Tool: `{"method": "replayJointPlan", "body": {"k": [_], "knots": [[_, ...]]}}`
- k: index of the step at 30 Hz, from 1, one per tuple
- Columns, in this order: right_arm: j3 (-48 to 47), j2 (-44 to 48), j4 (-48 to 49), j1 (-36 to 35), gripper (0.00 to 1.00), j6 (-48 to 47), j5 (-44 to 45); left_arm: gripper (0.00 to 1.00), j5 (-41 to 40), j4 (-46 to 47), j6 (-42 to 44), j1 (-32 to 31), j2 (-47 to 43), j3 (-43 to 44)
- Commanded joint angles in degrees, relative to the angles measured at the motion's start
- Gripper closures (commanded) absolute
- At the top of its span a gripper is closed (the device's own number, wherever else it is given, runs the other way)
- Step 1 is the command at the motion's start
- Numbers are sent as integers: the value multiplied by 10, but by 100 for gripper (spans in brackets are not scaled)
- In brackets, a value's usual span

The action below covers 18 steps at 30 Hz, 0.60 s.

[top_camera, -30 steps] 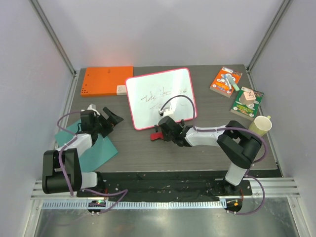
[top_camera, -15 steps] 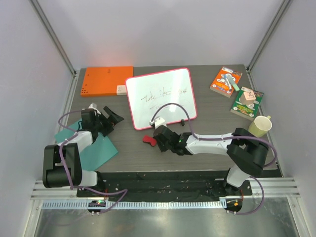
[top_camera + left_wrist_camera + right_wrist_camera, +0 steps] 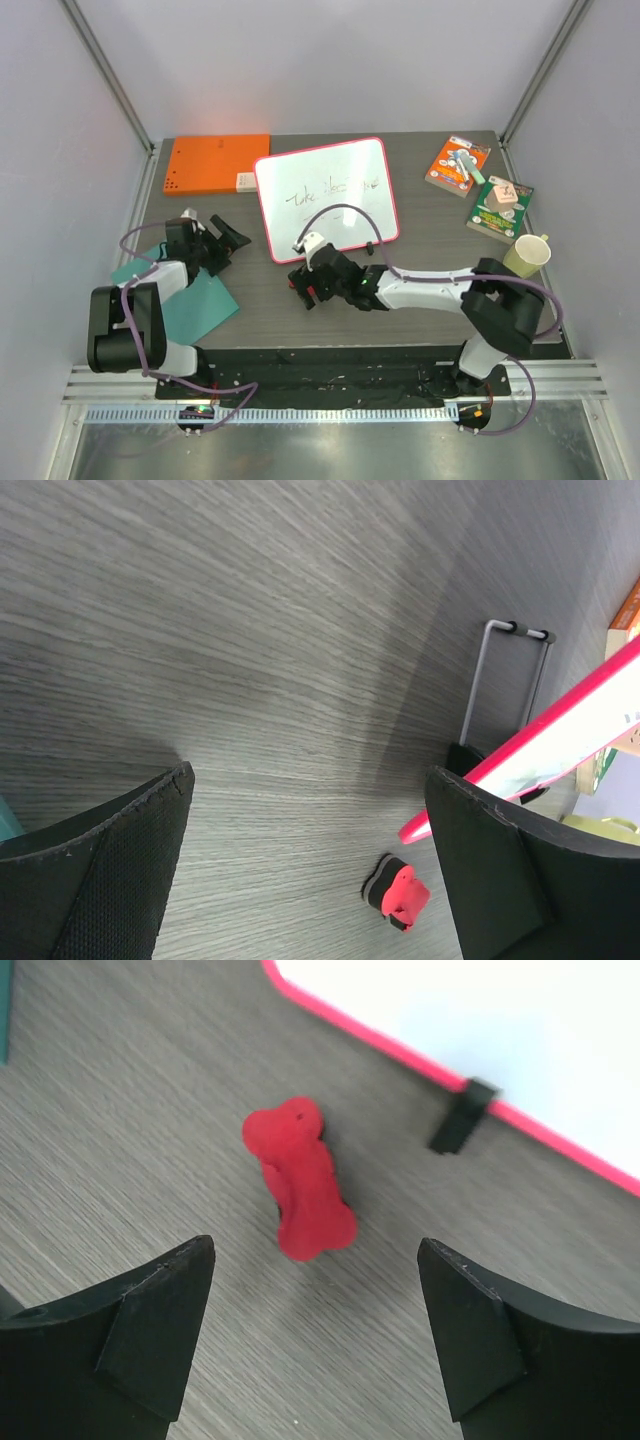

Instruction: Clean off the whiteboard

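The whiteboard (image 3: 325, 195), white with a pink rim and faint dark writing, stands propped at the table's middle. Its rim (image 3: 400, 1055) crosses the top of the right wrist view, and its corner (image 3: 540, 750) shows in the left wrist view. A red eraser (image 3: 298, 1180) lies loose on the table just in front of the board. My right gripper (image 3: 315, 1260) hangs over the eraser (image 3: 297, 284) with its jaws wide open and nothing between them. My left gripper (image 3: 228, 250) is open to the left of the board; from there the eraser (image 3: 395, 890) shows lying ahead of it.
An orange board (image 3: 215, 165) lies at the back left, and a teal sheet (image 3: 185, 295) under the left arm. Two game boxes (image 3: 458, 163) (image 3: 500, 208) and a yellow cup (image 3: 530, 253) stand at the right. A wire stand (image 3: 505, 675) props the whiteboard.
My right gripper moved left and away from the board's lower edge, then opened. The eraser still lies on the table. The left arm has hardly moved.
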<state>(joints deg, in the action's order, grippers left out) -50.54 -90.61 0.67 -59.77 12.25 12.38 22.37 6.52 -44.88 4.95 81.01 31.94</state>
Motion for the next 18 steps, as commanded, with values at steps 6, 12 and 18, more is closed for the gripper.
{"method": "replayJointPlan", "body": {"k": [6,12,18], "knots": [[-61,-89,42,-2,22,-14,-47,4,15,-9,-6,0,0,18],[-85,-124,45,-2,25,-24,-32,3,15,-9,-8,-2,11,21],[-99,-145,39,-1,47,-26,-37,4,18,-9,-6,-6,23,22]]}}
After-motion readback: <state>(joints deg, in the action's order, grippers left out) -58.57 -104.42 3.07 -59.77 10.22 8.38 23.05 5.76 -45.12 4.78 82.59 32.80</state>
